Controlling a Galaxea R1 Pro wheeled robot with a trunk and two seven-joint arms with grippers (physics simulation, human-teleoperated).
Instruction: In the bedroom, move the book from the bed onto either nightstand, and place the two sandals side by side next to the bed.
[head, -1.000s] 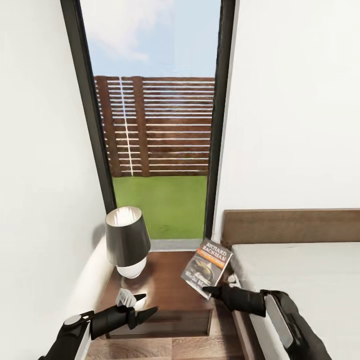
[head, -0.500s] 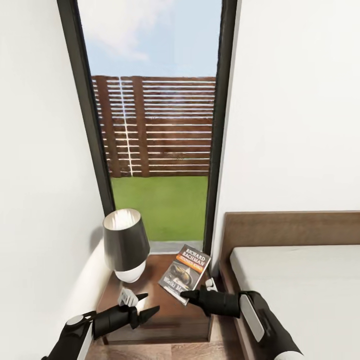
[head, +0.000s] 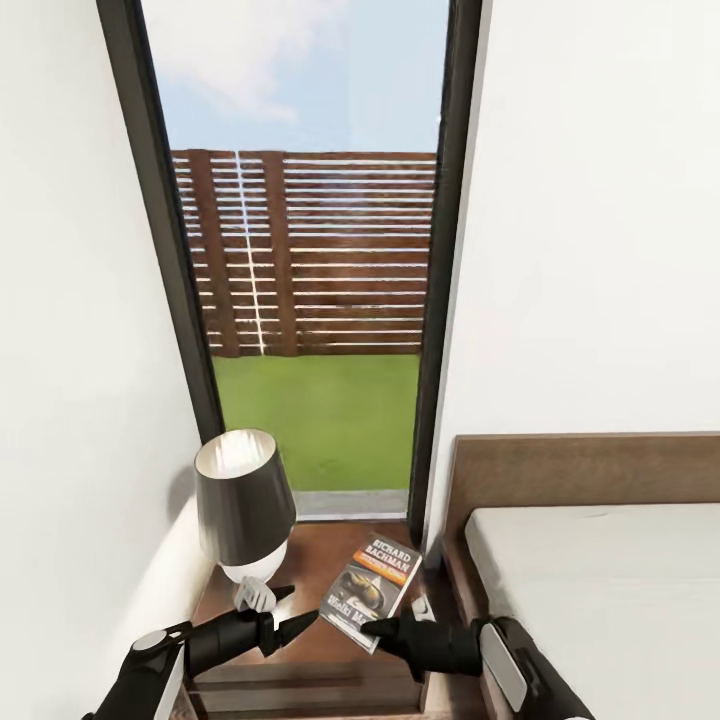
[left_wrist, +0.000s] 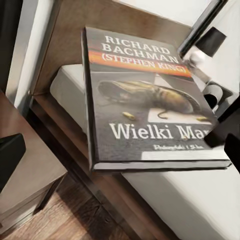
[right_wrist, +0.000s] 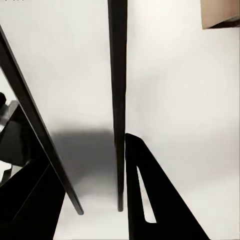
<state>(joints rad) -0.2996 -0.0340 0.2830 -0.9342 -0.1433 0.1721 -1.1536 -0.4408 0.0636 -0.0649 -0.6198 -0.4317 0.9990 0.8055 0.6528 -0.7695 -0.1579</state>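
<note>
Book (head: 370, 592) held over the nightstand (head: 300, 645), right of the lamp (head: 243, 505) and left of the bed (head: 600, 590), the right gripper (head: 372, 628) clamped on its near edge. The left wrist view reads "Richard Bachman (Stephen King)", "Wielki Mar…". The left gripper (head: 288, 612) hangs apart, empty, at the nightstand's near edge.

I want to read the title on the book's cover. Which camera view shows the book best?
The left wrist view: the book is large there, cover facing the camera, lettering legible. The head view shows it small, over the nightstand, held at its near edge by the right gripper. In the right wrist view I can't make out its cover.
</note>
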